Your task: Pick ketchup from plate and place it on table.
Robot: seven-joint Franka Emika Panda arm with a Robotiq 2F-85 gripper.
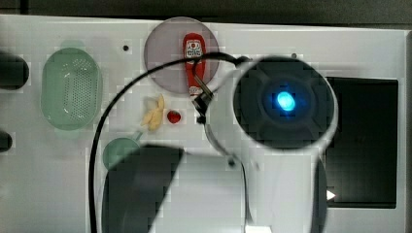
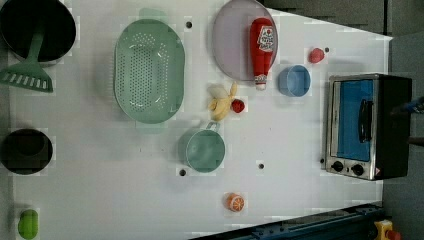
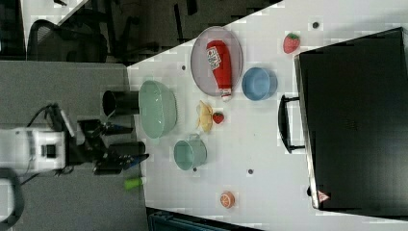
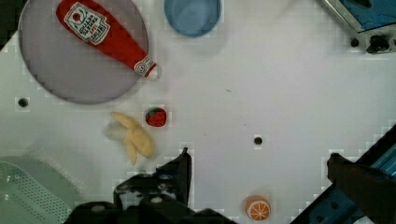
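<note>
The ketchup (image 2: 262,47) is a red squeeze bottle with a white label, lying on its side on the round mauve plate (image 2: 232,40) at the back of the white table (image 2: 290,150), its cap poking over the rim. It also appears as ketchup (image 1: 193,58), ketchup (image 3: 220,60) and ketchup (image 4: 107,39) on plate (image 1: 165,48), plate (image 3: 202,67) and plate (image 4: 60,70). My gripper (image 4: 261,170) hangs high above the table, open wide with nothing between its fingers, well away from the bottle. In the right view the gripper (image 3: 126,143) is by the table's left edge.
A blue bowl (image 2: 294,80) stands close beside the bottle's cap. A banana (image 2: 221,100) and small strawberry (image 2: 238,105) lie just below the plate. A green basket (image 2: 149,70), teal cup (image 2: 205,150), orange slice (image 2: 235,202) and toaster oven (image 2: 365,125) ring the open middle.
</note>
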